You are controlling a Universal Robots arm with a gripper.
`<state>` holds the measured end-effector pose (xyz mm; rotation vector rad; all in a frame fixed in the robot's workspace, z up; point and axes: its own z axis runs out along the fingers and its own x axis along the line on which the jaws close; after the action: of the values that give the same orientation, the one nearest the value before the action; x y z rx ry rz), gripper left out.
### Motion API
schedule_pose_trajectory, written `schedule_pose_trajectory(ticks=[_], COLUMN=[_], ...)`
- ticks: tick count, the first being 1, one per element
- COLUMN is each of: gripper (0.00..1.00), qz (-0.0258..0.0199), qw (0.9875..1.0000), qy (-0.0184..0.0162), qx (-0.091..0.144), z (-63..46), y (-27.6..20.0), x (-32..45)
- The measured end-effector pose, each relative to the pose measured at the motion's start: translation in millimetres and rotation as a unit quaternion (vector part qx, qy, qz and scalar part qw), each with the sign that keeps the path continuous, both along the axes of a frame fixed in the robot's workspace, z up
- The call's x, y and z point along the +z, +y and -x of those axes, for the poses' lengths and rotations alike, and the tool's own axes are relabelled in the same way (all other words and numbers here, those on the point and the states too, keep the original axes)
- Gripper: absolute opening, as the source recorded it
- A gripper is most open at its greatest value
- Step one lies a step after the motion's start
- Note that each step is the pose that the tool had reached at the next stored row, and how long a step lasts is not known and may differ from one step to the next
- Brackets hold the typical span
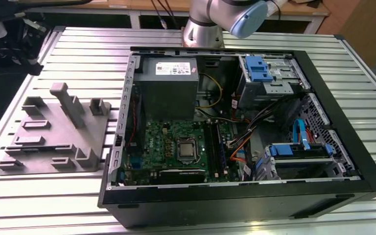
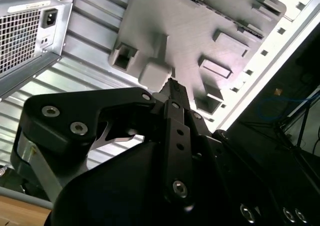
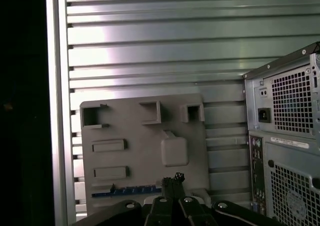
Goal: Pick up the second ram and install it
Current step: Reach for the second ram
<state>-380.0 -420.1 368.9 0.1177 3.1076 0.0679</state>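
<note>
The slatted metal table (image 1: 344,73) carries everything. On it, the computer case (image 1: 240,196) lies on its side with the cover off. I think this is so that the green motherboard (image 1: 168,142) faces upward and its slots can be reached from above. Just beside the case, on the exterior view's left, lies the grey holder (image 1: 103,127). It is a flat plate with several pockets and raised blocks, and it seems made to keep each part in a known place where the arm (image 1: 204,24) can find it.

In the first wrist view, the second ram (image 3: 127,191) rests on its long edge in a narrow slot of this holder (image 3: 145,141). This is the slot at the holder's side nearest to the gripper (image 3: 173,178). Standing like this, its upper edge is free for a grasp, in my judgement.

The gripper hangs above the holder with its two fingers pressed together, and nothing is between them. The second wrist view shows the same closed tips (image 2: 172,85) over the holder. The ram is well below the fingertips and does not touch them. Even its nearer end is well away from them, and the stick runs away from the case.
</note>
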Motion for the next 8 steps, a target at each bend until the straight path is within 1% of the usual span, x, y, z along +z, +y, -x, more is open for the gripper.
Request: schedule_pose_trajectory(ticks=[8], gripper=[0.10], qz=[0.0000], qw=[1.0000], qy=[0.0000], qx=[0.000], z=[13.7], y=[-6.5], x=[-7.5])
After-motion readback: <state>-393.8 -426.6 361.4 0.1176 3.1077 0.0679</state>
